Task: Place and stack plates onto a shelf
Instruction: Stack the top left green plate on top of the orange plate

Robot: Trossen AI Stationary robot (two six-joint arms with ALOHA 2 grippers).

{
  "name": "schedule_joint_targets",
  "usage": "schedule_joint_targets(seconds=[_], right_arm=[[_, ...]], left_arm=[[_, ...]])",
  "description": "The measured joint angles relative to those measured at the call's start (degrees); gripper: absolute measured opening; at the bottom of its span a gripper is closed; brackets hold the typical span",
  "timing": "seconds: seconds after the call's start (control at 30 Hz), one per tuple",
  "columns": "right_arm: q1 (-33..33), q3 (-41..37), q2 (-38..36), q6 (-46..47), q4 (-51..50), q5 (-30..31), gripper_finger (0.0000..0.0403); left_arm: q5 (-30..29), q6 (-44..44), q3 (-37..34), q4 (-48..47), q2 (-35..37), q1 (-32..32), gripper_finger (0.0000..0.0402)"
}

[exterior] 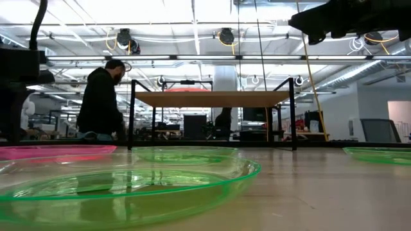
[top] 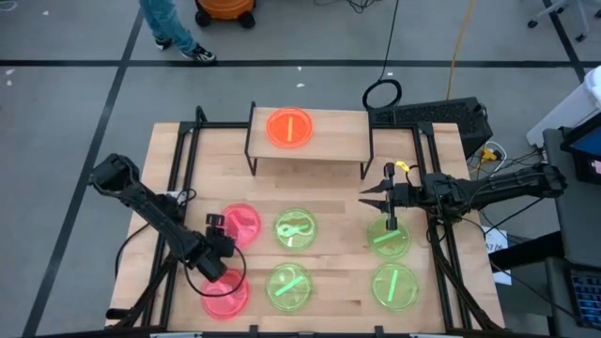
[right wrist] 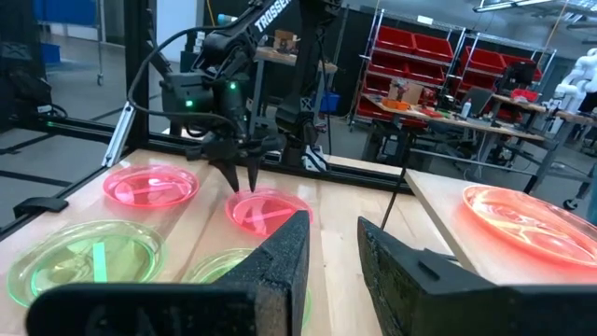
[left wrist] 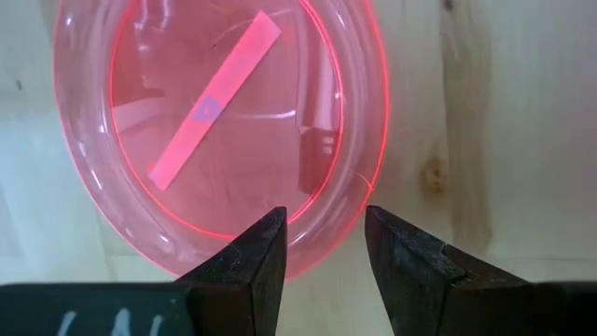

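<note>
An orange plate point(top: 289, 128) lies on the left half of the small wooden shelf point(top: 340, 131) at the table's far side. Two pink plates point(top: 242, 225) point(top: 225, 295) and several green plates point(top: 296, 230) lie flat on the tabletop. My left gripper point(left wrist: 325, 213) is open and points down just over the far pink plate's rim point(left wrist: 322, 245), one finger on each side of it; the right wrist view shows it there too point(right wrist: 244, 182). My right gripper point(right wrist: 334, 222) is open, empty and raised over the table point(top: 368, 195), right of the shelf's front, pointing toward the table's left.
Black frame rails point(top: 178, 174) point(top: 423, 150) run along both sides of the table. Beyond the far edge are a person point(exterior: 101, 102), cables and an orange bucket point(top: 225, 9). The right half of the shelf board point(top: 340, 131) is bare.
</note>
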State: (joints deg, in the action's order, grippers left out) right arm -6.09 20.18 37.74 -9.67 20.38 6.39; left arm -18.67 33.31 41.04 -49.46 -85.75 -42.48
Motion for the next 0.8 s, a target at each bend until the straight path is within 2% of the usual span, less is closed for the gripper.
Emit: schedule_joint_targets(seconds=[0.33, 0.6, 0.8], right_arm=[[0.0, 0.0, 0.0, 0.7, 0.8, 0.0, 0.0077], [0.0, 0.0, 0.0, 1.3, 0.8, 0.0, 0.0077], [0.0, 0.0, 0.0, 1.3, 0.8, 0.0, 0.0077]], left_arm=[[-0.3, -2.5, 0.1, 2.6, -4.2, 0.0, 0.0145], [0.0, -0.7, 0.2, 2.6, -4.2, -0.1, 0.0059], [-0.6, -0.6, 0.0, 3.0, -4.3, -0.1, 0.0015]])
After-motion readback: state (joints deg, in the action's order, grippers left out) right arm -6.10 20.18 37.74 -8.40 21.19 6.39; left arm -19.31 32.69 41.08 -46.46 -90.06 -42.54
